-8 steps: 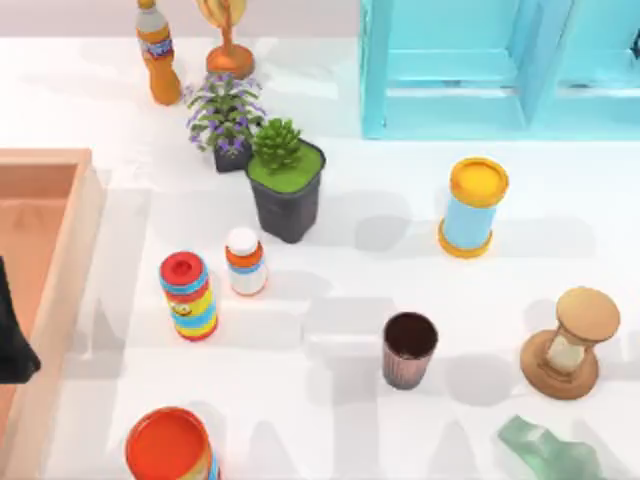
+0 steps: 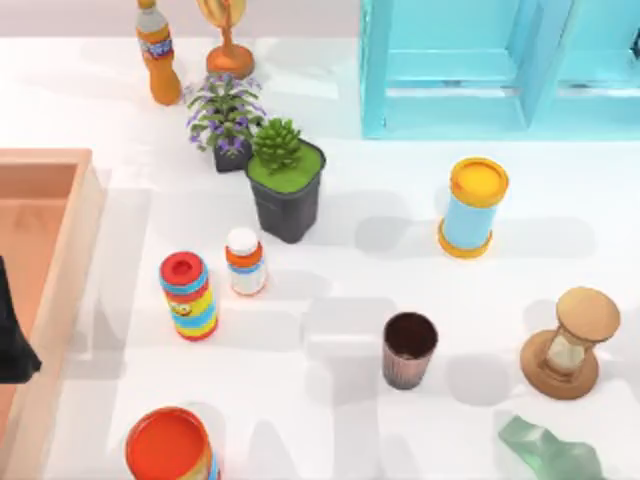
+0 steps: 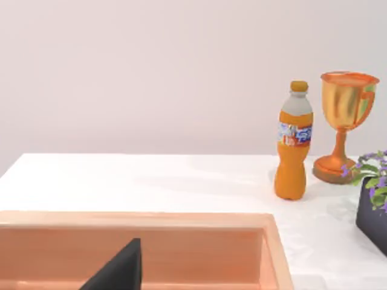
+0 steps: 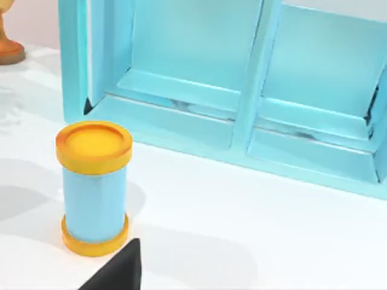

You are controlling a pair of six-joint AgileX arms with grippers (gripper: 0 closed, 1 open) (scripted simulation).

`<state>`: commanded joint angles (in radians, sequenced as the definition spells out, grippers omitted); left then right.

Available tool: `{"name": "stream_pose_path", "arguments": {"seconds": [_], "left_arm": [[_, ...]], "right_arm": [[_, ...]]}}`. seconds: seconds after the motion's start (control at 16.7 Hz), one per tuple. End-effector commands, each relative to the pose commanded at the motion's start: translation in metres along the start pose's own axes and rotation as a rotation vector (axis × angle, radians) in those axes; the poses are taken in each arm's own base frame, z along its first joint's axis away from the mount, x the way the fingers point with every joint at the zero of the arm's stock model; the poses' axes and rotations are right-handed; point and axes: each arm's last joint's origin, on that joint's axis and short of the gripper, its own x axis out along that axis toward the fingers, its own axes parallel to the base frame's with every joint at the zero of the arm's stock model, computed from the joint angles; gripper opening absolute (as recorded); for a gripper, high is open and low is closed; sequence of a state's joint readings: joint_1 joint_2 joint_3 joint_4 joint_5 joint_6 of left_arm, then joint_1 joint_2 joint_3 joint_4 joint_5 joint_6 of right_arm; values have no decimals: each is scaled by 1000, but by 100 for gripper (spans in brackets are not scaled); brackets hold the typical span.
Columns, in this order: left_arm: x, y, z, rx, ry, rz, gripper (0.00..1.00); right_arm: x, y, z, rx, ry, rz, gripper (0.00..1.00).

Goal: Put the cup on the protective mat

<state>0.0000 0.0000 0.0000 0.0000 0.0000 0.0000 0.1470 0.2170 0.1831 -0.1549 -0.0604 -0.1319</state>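
Ribbed and brownish-mauve, the single cup (image 2: 409, 349) stood upright, open mouth up, empty, on the white table (image 2: 400, 420) between the striped canister (image 2: 188, 295) and the one hourglass (image 2: 570, 342). Whether either gripper's jaws were spread could not be told.

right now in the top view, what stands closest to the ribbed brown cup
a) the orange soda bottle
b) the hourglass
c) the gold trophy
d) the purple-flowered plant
b) The cup stands upright near the front of the table with the hourglass off to its right, while the soda bottle, trophy and flowering plant all sit far back at the left.
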Motion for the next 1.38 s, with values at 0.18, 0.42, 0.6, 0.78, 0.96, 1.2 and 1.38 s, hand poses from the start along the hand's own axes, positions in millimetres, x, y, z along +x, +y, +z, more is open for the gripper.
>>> {"name": "stream_pose_path", "arguments": {"seconds": [0.18, 0.42, 0.6, 0.78, 0.96, 1.2, 1.38], "left_arm": [[0, 0, 0, 0, 0, 0, 100], [0, 0, 0, 0, 0, 0, 100], [0, 0, 0, 0, 0, 0, 100], [0, 0, 0, 0, 0, 0, 100], [0, 0, 0, 0, 0, 0, 100], [0, 0, 0, 0, 0, 0, 100], [0, 0, 0, 0, 0, 0, 100]], "right_arm": [[12, 15, 37, -149, 152, 226, 100], [51, 52, 90, -390, 372, 556, 100], [84, 91, 117, -565, 515, 758, 100], [111, 129, 131, -722, 647, 898, 100], [136, 161, 131, -851, 795, 972, 100], [160, 184, 125, -963, 967, 988, 100], [171, 192, 119, -1007, 1058, 983, 100]]}}
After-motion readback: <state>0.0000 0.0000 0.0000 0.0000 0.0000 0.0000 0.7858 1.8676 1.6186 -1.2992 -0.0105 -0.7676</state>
